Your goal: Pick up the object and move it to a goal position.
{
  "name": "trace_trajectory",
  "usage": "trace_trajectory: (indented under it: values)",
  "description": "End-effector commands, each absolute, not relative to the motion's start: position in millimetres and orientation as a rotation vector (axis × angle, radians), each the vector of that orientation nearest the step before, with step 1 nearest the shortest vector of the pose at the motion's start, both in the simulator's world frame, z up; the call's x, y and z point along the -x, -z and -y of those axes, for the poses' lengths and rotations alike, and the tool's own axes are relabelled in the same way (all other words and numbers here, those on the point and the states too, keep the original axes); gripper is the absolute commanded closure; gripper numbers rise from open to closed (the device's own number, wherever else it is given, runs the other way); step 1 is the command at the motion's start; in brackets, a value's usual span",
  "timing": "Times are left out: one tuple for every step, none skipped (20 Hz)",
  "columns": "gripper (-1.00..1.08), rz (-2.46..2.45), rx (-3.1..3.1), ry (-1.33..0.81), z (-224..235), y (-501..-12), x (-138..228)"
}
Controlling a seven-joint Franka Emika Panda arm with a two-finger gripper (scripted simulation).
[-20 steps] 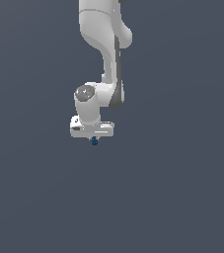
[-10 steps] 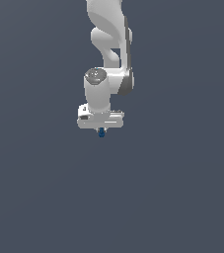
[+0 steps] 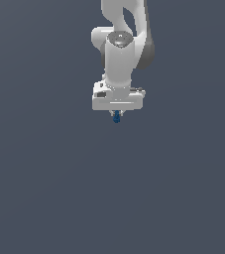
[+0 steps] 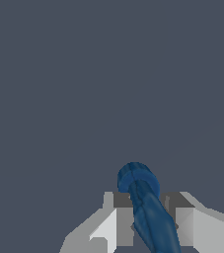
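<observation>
gripper (image 3: 117, 115) at arm's lower end, upper centre of exterior view | object (image 3: 116, 118) between fingers (image 4: 117, 225), knob end protruding past fingertips | held clear of surface (image 3: 49, 198) spreading below and all around

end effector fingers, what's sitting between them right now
The dark-blue object sits between the end effector fingers, knob end poking out beyond the tips. The wrist view shows it best.

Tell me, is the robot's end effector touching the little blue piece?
Touching. The wrist view shows the blue piece squeezed between the end effector's two fingers, no gap either side.
</observation>
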State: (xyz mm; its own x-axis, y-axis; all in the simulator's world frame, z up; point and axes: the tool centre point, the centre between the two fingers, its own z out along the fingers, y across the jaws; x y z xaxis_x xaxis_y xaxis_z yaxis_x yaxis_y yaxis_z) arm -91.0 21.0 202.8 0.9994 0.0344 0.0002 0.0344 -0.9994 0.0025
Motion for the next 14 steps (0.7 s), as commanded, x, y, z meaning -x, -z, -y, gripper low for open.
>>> trace_trajectory:
  values:
    - [1.08, -0.053, -3.137, 0.0, -40, -229, 97]
    - [1.08, -0.053, -3.137, 0.0, -47, -239, 100]
    - [1.08, -0.053, -3.137, 0.0, -55, -249, 102]
    - [1.08, -0.053, -3.137, 0.0, -62, -259, 104]
    - [1.08, -0.053, -3.137, 0.0, -70, -269, 106]
    - [1.08, -0.054, -3.136, 0.0, -78, -280, 108]
    - [1.08, -0.054, -3.136, 0.0, -85, -290, 110]
    - [1.08, -0.054, -3.136, 0.0, -93, -300, 112]
    - [1.08, -0.054, -3.136, 0.0, -100, -310, 114]
    - [1.08, -0.054, -3.136, 0.0, -108, -320, 116]
    - [1.08, -0.054, -3.137, 0.0, -115, -330, 118]
    - [1.08, -0.054, -3.137, 0.0, -122, -340, 120]
    - [1.08, -0.054, -3.137, 0.0, -130, -350, 122]
    - [1.08, -0.055, -3.138, 0.0, -137, -359, 124]
